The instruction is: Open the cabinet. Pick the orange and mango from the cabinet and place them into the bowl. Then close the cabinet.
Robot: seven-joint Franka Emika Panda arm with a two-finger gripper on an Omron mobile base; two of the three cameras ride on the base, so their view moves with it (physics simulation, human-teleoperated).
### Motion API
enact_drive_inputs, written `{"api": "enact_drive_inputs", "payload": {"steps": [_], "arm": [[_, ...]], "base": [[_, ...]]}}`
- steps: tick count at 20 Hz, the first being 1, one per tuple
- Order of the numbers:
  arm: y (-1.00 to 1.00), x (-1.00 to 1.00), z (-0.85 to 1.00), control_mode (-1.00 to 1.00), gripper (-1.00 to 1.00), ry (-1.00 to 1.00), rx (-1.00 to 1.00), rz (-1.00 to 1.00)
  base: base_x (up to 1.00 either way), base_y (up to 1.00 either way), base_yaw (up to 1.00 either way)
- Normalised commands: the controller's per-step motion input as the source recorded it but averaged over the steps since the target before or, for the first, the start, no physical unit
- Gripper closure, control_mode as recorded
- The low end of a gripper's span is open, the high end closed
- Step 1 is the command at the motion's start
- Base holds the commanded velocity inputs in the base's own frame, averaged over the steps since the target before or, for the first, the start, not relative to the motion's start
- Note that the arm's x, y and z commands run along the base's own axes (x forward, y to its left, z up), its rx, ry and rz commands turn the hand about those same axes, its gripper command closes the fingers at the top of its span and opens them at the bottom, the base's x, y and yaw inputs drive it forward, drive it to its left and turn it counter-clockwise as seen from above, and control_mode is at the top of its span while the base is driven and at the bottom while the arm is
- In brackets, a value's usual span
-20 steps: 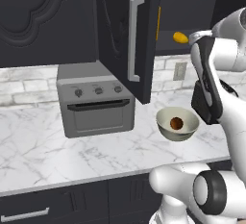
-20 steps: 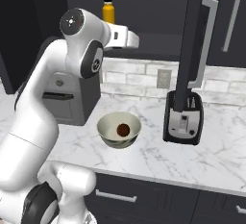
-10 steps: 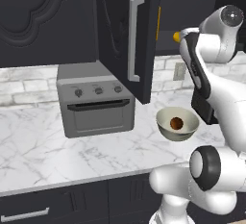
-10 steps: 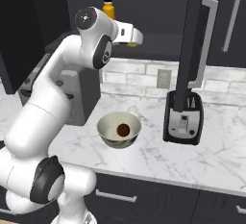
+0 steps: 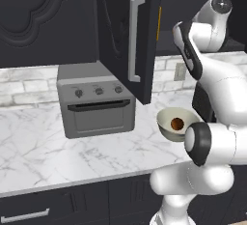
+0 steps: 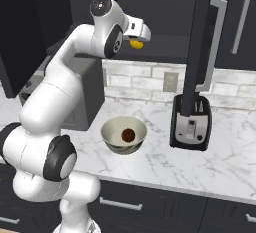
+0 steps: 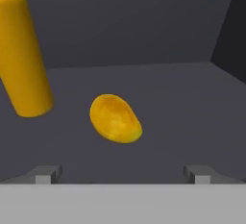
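One fruit down: orange [image 6: 128,135], a dark matte ball, already in bowl [image 6: 111,129] near the counter's [image 6: 235,162] front edge.
Cabinet [image 5: 124,35]: open, raised-panel black door swung out, silver bar handle.
Mango [image 7: 115,118]: on the cabinet shelf [image 7: 182,103], toward its front edge; smooth, mottled yellow-orange, egg-shaped.
Bottle [image 7: 21,55]: tall, yellow, beside mango, apart.
Claw [image 7: 122,174]: spread wide, empty, tips flanking the mango from short of it; not touching.
Bowl: deep, smooth, cream.
Left to do, by judgement: grasp mango, drop in bowl, shut doors.
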Motion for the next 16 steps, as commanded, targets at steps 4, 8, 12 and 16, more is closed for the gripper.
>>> {"api": "enact_drive_inputs", "payload": {"steps": [4,8,12,16], "arm": [[0.00,0.00,-0.14,-1.00,-1.00,0.00,0.01,0.00],[0.00,0.05,-0.33,-1.00,-1.00,0.00,0.00,0.00],[0.00,0.22,-0.26,-1.00,-1.00,0.00,0.03,0.00],[0.00,0.37,-0.13,-1.00,-1.00,0.00,0.02,0.00]], "base": [[0.00,0.00,0.00],[0.00,0.00,0.00],[0.00,0.00,0.00],[0.00,0.00,0.00]]}}
